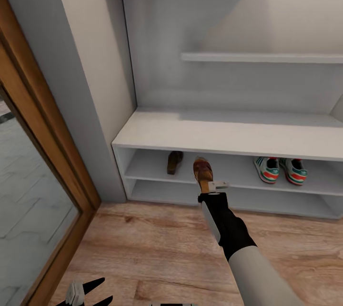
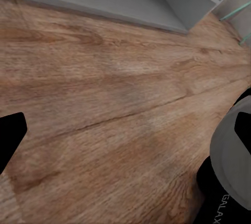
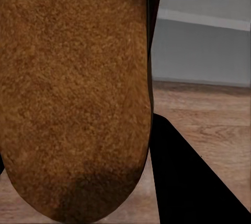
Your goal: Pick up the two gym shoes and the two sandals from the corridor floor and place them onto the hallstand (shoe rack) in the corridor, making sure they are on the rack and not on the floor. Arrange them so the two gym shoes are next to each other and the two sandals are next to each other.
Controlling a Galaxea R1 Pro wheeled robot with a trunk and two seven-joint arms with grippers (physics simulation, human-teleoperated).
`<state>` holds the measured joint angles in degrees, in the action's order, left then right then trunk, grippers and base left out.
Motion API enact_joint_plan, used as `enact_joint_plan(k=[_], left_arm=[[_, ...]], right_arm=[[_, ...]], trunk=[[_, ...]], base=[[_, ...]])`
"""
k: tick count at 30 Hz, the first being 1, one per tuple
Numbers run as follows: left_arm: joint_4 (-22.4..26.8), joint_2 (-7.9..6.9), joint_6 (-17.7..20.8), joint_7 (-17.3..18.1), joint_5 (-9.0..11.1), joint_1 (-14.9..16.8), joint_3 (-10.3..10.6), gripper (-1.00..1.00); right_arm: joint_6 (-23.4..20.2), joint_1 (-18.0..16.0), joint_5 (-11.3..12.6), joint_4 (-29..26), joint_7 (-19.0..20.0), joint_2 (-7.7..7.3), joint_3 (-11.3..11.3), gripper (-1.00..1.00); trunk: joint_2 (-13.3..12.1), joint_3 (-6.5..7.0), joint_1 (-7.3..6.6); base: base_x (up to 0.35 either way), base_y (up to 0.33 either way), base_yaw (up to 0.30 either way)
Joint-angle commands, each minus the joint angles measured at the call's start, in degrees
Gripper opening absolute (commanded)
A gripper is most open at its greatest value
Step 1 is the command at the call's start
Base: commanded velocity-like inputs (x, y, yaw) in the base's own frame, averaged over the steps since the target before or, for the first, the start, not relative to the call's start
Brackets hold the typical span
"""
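Four shoes to account for, listed from the robot outward. Left gripper: low at the near edge of the head view, dark fingers spread apart, holding nothing, hanging over the corridor floor; presumably parked out of the way. Right gripper: extended toward the rack, fingers clamped on the heel end of one sandal; the right wrist view looks straight onto its brown sole, so the shoe is carried toe-forward, a fair attitude for sliding it into a shelf. Held sandal: at the front lip of the upper low shelf, whether resting on it or just above cannot be told. Second sandal: already on that same shelf, near its left end, just beside the held one; the gap suggests the pair is meant to sit side by side. Gym shoes: both on the same shelf, toward the right, side by side, well apart from the sandals. Hallstand: grey bench top bare, upper shelf bare. Obstructions: bench top overhangs the shelf opening, limiting clearance above the sandal; wooden door frame stands at the left, clear of the reach.
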<state>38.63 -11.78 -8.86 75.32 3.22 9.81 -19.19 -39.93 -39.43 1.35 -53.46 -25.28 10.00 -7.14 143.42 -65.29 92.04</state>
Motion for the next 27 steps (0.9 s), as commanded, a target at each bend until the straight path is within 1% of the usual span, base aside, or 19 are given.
enact_joint_plan(k=[1, 4, 8, 10, 12, 14, 17, 25, 27], left_arm=[[0.0, 0.00, -0.5, 0.1, 0.1, 0.0, 0.0, 1.00], [-0.1, 0.00, -0.5, 0.1, 0.0, 0.0, 0.0, 1.00], [0.1, 0.01, -0.6, -0.2, 0.0, 0.0, 0.2, 1.00], [0.2, 0.01, -0.6, -0.2, 0.0, 0.0, 0.8, 1.00], [0.4, -0.04, -0.5, -0.2, -0.1, 0.0, 2.0, 1.00], [0.4, -0.07, -0.3, -0.3, -0.1, 0.0, 2.8, 1.00], [0.5, -0.08, -0.2, -0.3, -0.1, 0.0, 3.2, 1.00], [0.3, -0.09, -0.2, -0.4, -0.1, 0.0, 3.3, 1.00], [0.3, -0.09, -0.2, -0.5, -0.1, 0.0, 3.3, 1.00]], right_arm=[[-0.2, 0.0, 0.3, 0.0, -0.5, 0.00, -0.1, -1.00], [-0.2, 0.0, 0.3, 0.2, -0.5, 0.00, -0.1, -1.00], [-0.2, 0.0, 0.3, 0.2, -0.5, 0.00, 0.0, -1.00], [-0.2, 0.0, 0.3, 0.2, -0.5, 0.00, 0.0, -1.00], [-0.2, 0.0, 0.3, 0.2, -0.5, 0.00, 0.0, -1.00], [-0.2, 0.0, 0.3, 0.2, -0.5, 0.00, 0.0, -1.00], [-0.2, 0.0, 0.3, 0.2, -0.5, 0.00, 0.0, -1.00], [-0.2, 0.0, 0.3, 0.2, -0.5, 0.00, 0.0, -1.00], [-0.2, 0.0, 0.3, 0.2, -0.5, 0.00, 0.0, -1.00]], trunk=[[0.0, -0.05, 0.02], [0.0, -0.05, 0.02], [0.0, -0.05, 0.02], [0.0, -0.05, 0.02], [0.0, -0.05, 0.02], [0.0, -0.53, 0.07], [0.1, -1.39, 0.15], [0.2, -3.86, 0.36], [0.2, -4.04, 0.36]], base=[[0.322, 0.000, 0.000], [0.280, 0.000, 0.000], [0.072, 0.000, 0.000], [0.019, 0.000, 0.000], [0.009, 0.000, 0.000], [0.004, 0.000, 0.000], [0.001, 0.000, 0.000], [0.000, 0.000, 0.000], [0.000, 0.000, 0.000]])
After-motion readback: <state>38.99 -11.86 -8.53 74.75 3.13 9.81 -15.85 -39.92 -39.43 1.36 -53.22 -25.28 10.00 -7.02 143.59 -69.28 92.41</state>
